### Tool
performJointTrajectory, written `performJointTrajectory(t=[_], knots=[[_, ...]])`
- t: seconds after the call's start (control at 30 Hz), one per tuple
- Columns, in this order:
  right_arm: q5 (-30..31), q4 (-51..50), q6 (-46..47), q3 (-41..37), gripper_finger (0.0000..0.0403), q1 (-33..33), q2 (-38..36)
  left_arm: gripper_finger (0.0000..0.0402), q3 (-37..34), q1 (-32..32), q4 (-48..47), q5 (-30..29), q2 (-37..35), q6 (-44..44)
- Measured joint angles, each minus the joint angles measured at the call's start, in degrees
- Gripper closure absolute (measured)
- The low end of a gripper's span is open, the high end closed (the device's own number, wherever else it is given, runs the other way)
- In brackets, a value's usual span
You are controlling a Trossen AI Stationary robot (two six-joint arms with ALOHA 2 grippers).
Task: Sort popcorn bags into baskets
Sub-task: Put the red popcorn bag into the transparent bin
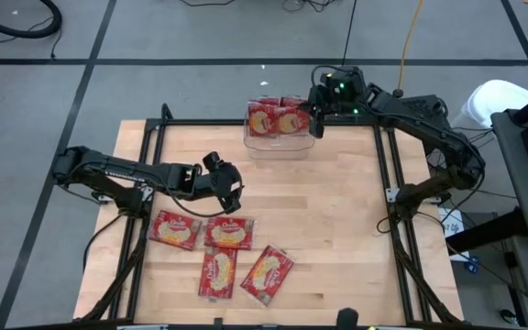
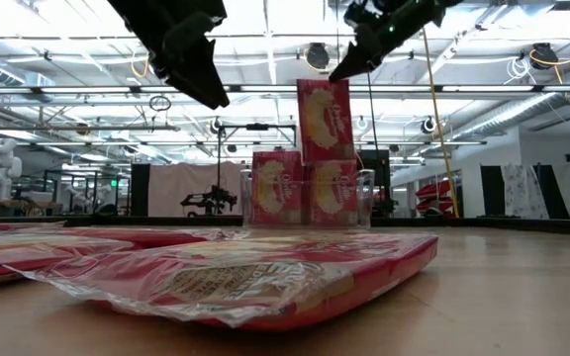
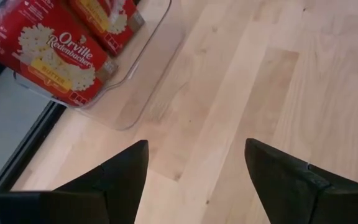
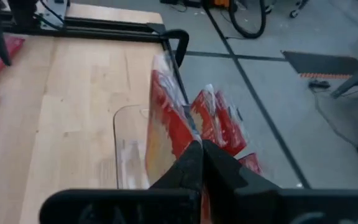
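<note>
Four loose: popcorn bags point(image 1: 220, 249) lie flat on the near-left part of the bench point(image 1: 337, 229), red fronts up, some touching or overlapping at the corners.
Left claw: left claw point(image 1: 230, 196) hovers above the bench just beyond those four, fingers point(image 3: 114, 177) spread wide, nothing between them.
Left arm pose: reaches in low from the left edge, elbow folded, wrist aimed toward the far side; its wrist view shows bare wood and the basket corner.
Basket: clear basket point(image 1: 262, 144) sits at the far edge, mid-bench; at least three bags stand upright inside, visible through the wall.
Held bag: held bag point(image 2: 326, 121) hangs upright above the basket, its lower edge at or just behind the tops of the standing bags.
Right claw: right claw point(image 1: 315, 117) is clamped shut, pinching that bag by its top edge.
Right arm pose: comes in from the right, bent at the elbow, wrist over the basket's right end.
Risk 1: bag lands on top of the standing bags and tips out over the rim, since free slot looks tight.
Risk 2: pinch is thin, on the edge only; bag could swing or slip before it is aligned.
Risk 3: light basket at the bench edge could get shoved off if the bag or claw drags on its wall.
Risk 4: left claw picking from overlapped bags may drag a neighbour.
</note>
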Motion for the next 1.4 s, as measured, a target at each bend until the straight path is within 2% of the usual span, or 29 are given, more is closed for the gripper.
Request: performJointTrajectory(t=[0.37,0.77,1.4], knots=[[-1.4,-0.6,0.4,-0.1,0.0403,-4.2,6.5,0.0128,0.0,0.0,-0.1,0.0,0.0,0.8],[-1.4,0.1,-0.5,-2.2,0.0403,-6.8,8.3,0.0128,0.0,0.0,0.1,0.0,0.0,1.1],[-1.5,16.1,-2.9,-13.1,0.0403,-10.3,8.3,0.0128,0.0,0.0,1.0,0.0,0.0,1.6]])
